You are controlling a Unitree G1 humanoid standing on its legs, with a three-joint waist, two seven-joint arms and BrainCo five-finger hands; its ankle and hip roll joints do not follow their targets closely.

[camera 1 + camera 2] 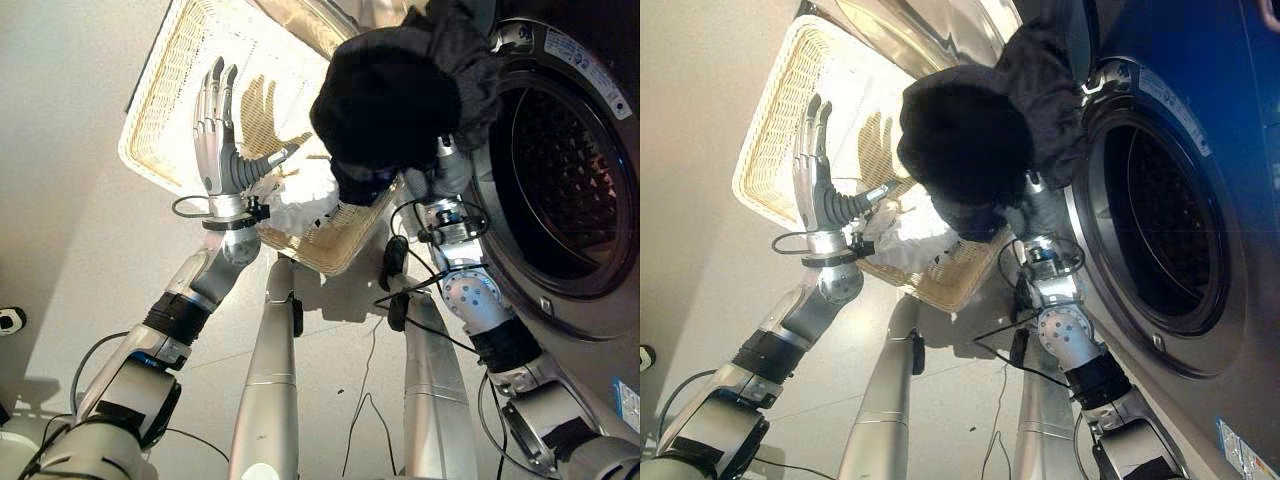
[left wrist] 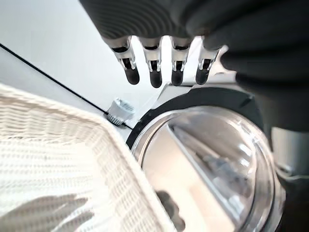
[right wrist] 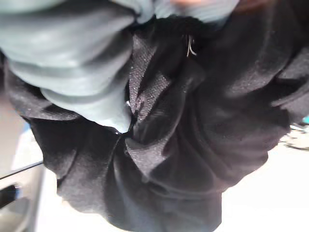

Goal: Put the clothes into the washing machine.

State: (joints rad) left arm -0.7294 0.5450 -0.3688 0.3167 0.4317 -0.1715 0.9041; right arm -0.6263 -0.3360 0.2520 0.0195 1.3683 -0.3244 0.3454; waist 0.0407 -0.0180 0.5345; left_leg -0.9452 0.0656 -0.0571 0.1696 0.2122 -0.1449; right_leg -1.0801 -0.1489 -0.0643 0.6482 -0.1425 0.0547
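Our right hand [image 1: 450, 175], fingers buried, grip untellable, carries the bunched black cloth garment [image 1: 395, 100]; we should steer it rightward into the dark round washer drum [image 1: 560, 190], left hand [image 1: 215, 130] flat-open.

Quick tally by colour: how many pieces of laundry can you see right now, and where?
Black garment: 1, bunched on the right hand by the washing machine opening.
White garment: 1, in the wicker basket beside the left hand.
Dark blue garment: 1, in the wicker basket under the black one.
Total: 3

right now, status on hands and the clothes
Left hand open over basket. Right hand under black garment, fingers hidden. Garment beside washer drum opening, not yet in.
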